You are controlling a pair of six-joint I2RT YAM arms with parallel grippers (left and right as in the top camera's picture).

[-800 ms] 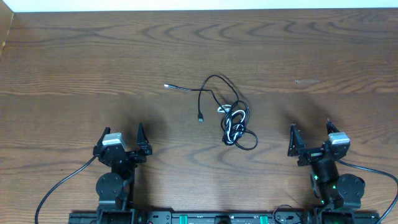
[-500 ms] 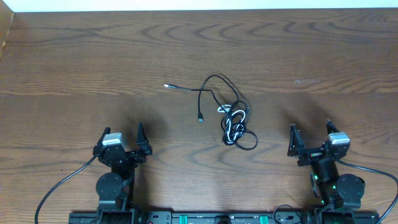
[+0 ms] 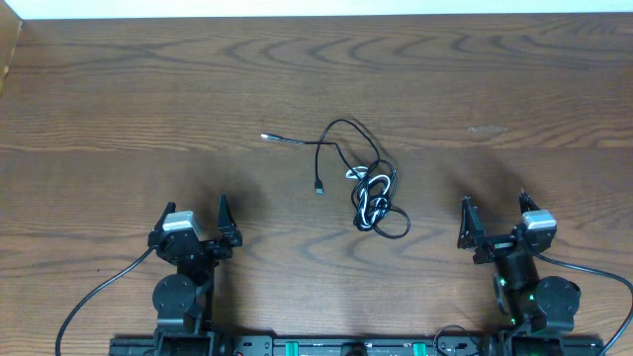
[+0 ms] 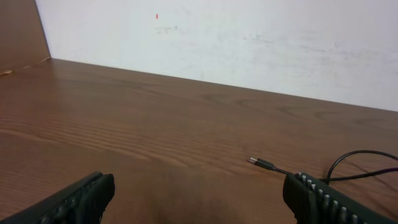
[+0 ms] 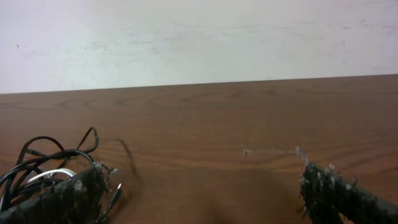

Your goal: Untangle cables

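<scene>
Left gripper (image 3: 194,220), right gripper (image 3: 495,220): both raised at near edge of counter (image 3: 119,89), fingers spread wide, holding nothing. Likely parked ready, untangling not begun. Black cable (image 3: 336,126) and white cable (image 3: 367,201) knotted together mid-counter, between arms, slightly nearer right. Plug ends (image 3: 267,136) trail loose left of knot, probably easiest first grab for left arm. Bare wood all around; wall (image 4: 249,37) at far edge, well apart from tangle.

A dark brown wood-grain table (image 3: 119,89) is backed by a plain white wall (image 4: 261,43) bearing a small red dot (image 4: 157,16). A brown wooden side panel (image 4: 18,31) is set at the table's left end, and a faint pale scuff (image 3: 487,130) is seen on its right half.
</scene>
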